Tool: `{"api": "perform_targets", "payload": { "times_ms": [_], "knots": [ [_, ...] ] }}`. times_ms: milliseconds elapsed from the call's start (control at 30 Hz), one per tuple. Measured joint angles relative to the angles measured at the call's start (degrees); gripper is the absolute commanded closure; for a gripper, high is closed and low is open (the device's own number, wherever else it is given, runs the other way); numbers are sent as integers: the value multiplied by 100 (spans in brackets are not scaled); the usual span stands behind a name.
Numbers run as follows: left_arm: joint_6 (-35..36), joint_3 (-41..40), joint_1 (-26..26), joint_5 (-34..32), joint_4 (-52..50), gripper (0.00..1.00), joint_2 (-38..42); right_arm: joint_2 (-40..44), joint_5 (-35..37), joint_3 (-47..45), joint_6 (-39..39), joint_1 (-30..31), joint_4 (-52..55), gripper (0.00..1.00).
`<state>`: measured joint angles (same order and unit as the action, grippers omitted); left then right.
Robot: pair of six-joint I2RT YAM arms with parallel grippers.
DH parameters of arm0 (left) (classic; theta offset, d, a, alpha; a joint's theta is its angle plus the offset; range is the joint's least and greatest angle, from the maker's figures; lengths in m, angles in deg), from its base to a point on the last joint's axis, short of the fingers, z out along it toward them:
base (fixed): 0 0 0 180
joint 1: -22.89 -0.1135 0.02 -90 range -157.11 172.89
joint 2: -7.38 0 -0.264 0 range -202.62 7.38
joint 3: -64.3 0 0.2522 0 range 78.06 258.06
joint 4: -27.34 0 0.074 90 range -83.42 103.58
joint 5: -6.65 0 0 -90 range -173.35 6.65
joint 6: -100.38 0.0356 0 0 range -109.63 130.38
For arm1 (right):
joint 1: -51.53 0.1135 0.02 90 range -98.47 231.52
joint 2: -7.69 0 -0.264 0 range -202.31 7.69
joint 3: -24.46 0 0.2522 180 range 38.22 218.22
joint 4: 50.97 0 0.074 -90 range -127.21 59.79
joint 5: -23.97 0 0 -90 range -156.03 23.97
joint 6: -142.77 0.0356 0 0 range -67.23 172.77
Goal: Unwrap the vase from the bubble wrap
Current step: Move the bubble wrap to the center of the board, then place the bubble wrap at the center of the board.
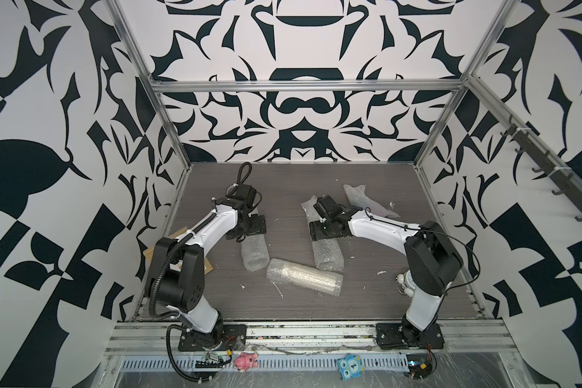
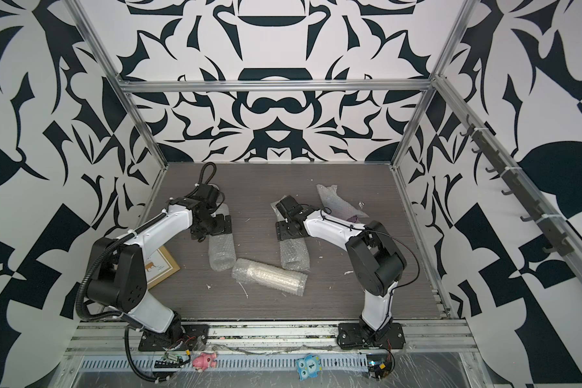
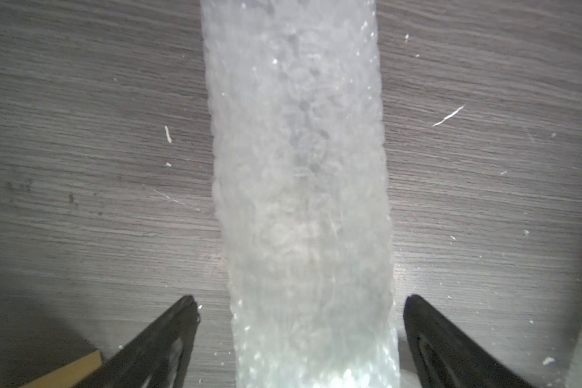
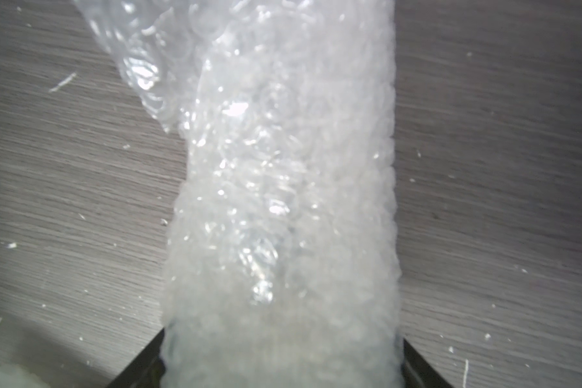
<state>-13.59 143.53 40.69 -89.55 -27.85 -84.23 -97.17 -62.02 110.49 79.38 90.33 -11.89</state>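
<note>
Black-and-white patterned walls (image 1: 293,111) all round, grey wood-grain bench (image 1: 289,188) in the middle with bits of white fluff scattered on it. Bubble wrap all over, so here's where it sits from my seat.

Left roll (image 1: 255,257) lies lengthwise on the bench under my left claw (image 3: 299,297). Wrist cam shows that claw wide, one finger each side of the roll (image 3: 296,151), with bare bench showing in both gaps. So it's straddling the roll, not touching it.

Right roll (image 1: 328,255) lies roughly parallel, apart from the left one, under my right claw (image 4: 283,336). That claw is clamped on it, both fingers flush against its sides. The back end of this roll (image 4: 283,201) flares into a loose flap.

Third roll (image 1: 304,276) lies crosswise in front of those two, nearer the arm bases and right by the near end of the right roll. Can't tell if they touch. Crumpled sheet (image 1: 360,198) sits at the back right, past my right forearm.

Can't make out what's inside any roll. Picture frame (image 2: 163,268) pokes out from under my left arm.
</note>
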Motion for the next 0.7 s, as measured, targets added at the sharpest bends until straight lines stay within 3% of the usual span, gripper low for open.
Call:
{"api": "perform_targets", "payload": {
  "times_ms": [533, 700],
  "knots": [
    [114, 321, 0, 306, -122, 1, 503, -1220, -721, 1421, 817, 109, -339, 54],
    [122, 321, 31, 658, -63, 1, 590, -1408, -1008, 1502, 1292, 103, -837, 40]
  ]
}}
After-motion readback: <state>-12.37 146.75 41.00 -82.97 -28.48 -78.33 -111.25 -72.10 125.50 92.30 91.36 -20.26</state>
